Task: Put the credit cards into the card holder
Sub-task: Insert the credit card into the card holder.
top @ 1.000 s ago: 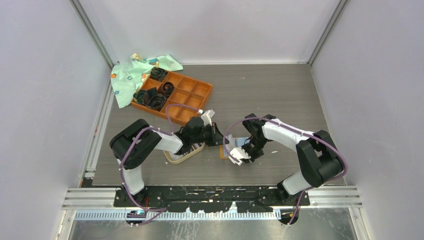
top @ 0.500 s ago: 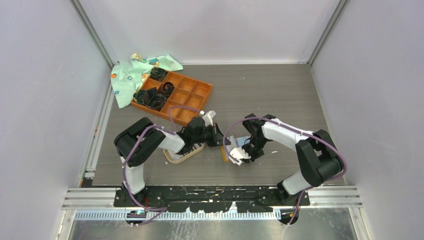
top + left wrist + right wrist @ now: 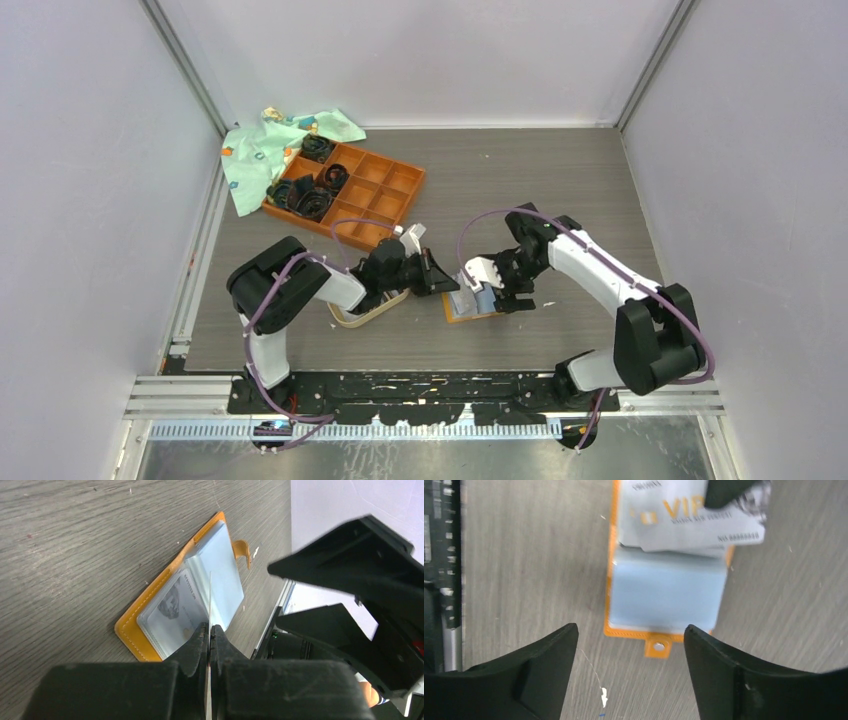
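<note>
The orange card holder lies open on the table, its grey pockets up and its snap tab toward the right wrist camera. One pocket holds a pale card. My left gripper is shut on a thin credit card, seen edge-on right over the open holder. In the right wrist view that silver card, marked VIP, covers the holder's far half. My right gripper is open, just off the tab end of the holder, with nothing between its fingers. In the top view it faces the left gripper.
An oval tan-rimmed dish sits under the left forearm. An orange-brown compartment tray with black coiled items stands at the back left, next to a green patterned cloth. Small white specks lie on the table near the holder.
The right gripper has opened and pulled back up and toward the back, away from the holder. The left gripper, still shut on the card, has shifted slightly toward the holder.
</note>
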Action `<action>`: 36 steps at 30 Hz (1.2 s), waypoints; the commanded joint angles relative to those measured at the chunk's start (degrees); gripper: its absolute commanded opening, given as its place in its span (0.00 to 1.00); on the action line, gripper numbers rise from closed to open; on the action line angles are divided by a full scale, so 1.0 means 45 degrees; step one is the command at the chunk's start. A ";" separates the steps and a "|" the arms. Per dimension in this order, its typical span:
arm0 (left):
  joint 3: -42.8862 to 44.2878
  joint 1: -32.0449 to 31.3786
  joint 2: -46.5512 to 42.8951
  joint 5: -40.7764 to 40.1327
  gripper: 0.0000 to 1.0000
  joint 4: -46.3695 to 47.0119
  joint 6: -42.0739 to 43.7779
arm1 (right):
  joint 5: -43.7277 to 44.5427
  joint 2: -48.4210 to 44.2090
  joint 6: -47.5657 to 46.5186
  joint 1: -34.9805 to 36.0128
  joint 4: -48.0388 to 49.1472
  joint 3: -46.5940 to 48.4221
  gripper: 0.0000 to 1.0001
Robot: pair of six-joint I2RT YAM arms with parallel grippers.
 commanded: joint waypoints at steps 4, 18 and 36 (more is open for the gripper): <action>0.0156 -0.0141 0.0035 -0.0178 0.00 0.1802 -0.0643 | 0.1429 0.0325 0.2837 -0.0769 0.2149 -0.0405 0.93; 0.0418 -0.0213 0.0731 -0.0513 0.00 0.1761 -0.0871 | 0.1965 0.2129 0.3118 -0.0755 0.2050 -0.0189 0.99; 0.0693 -0.0520 0.1068 -0.0531 0.00 0.1051 -0.1157 | 0.2135 0.2952 0.3476 -0.0463 0.1738 0.0181 0.86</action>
